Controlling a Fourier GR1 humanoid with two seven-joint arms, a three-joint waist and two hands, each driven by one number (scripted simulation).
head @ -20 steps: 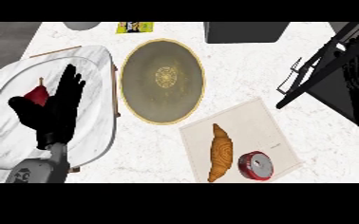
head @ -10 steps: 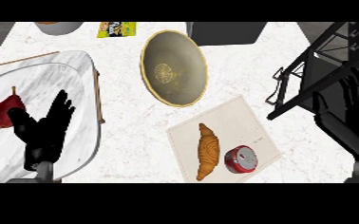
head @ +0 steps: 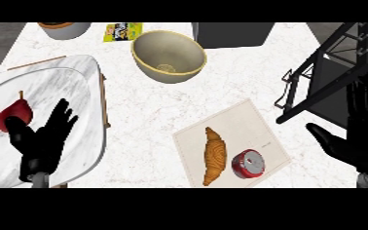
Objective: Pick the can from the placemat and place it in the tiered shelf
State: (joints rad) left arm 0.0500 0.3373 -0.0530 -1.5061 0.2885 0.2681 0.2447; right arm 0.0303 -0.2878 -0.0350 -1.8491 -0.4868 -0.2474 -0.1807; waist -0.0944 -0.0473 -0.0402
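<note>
My open right hand [head: 343, 146] hovers beside the placemat [head: 248, 122]; the red can [head: 247, 164], label unreadable, lies near its front corner.

A white marble counter [head: 144, 107] carries everything. A pale placemat [head: 248, 122] lies on it toward the lower right, at an angle. Near the middle top stands a cream bowl [head: 168, 56]; just right of it sits a dark box [head: 231, 34]. A yellow packet [head: 123, 31] lies flat at the top, with a grey bowl [head: 64, 29] left of it. A large marbled plate [head: 81, 102] covers the left side, and the black tiered shelf [head: 323, 73] stands at the right edge
</note>
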